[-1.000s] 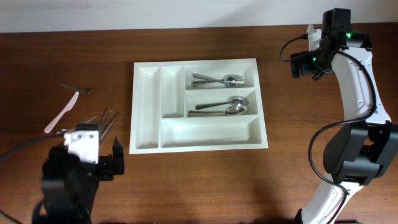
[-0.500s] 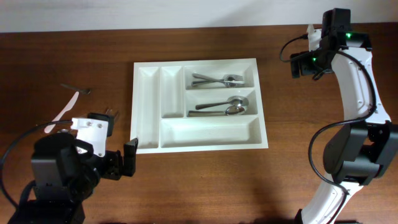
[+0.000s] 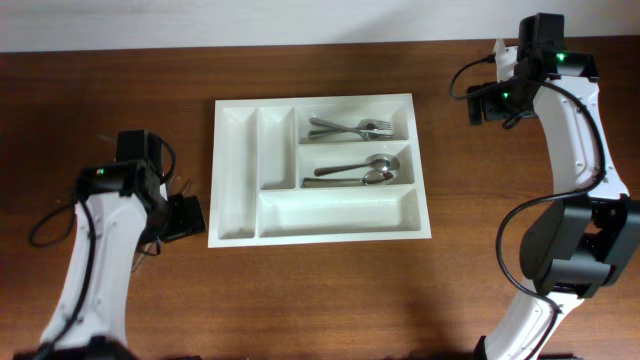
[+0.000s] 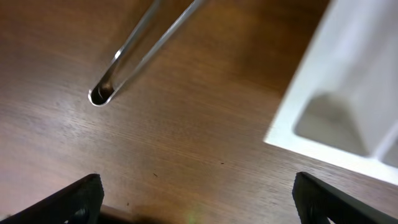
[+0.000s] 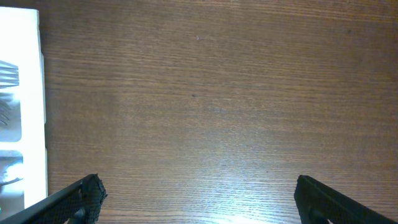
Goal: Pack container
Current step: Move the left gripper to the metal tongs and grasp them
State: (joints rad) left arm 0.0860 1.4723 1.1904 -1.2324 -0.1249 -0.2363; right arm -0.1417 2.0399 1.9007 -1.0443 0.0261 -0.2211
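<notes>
The white cutlery tray [image 3: 238, 180] lies mid-table. Its upper right compartment holds forks [image 3: 350, 128] and the one below holds spoons [image 3: 362, 172]. The other compartments look empty. My left gripper [image 3: 185, 216] is open and empty, low over the wood beside the tray's front left corner [image 4: 336, 118]. A pair of metal tongs lies just ahead of it. My right gripper [image 3: 488, 104] is open and empty over bare wood right of the tray. The right wrist view shows the tray's edge [image 5: 31, 93] and fork tines [image 5: 7, 74].
Parts of the metal tongs and loose cutlery show beside my left arm [image 3: 110, 220], which covers most of the rest. The wall edge runs along the table's back.
My left gripper has come down and turned by the tray's front left corner. The arm now hides the loose cutlery. The right arm has not moved.
</notes>
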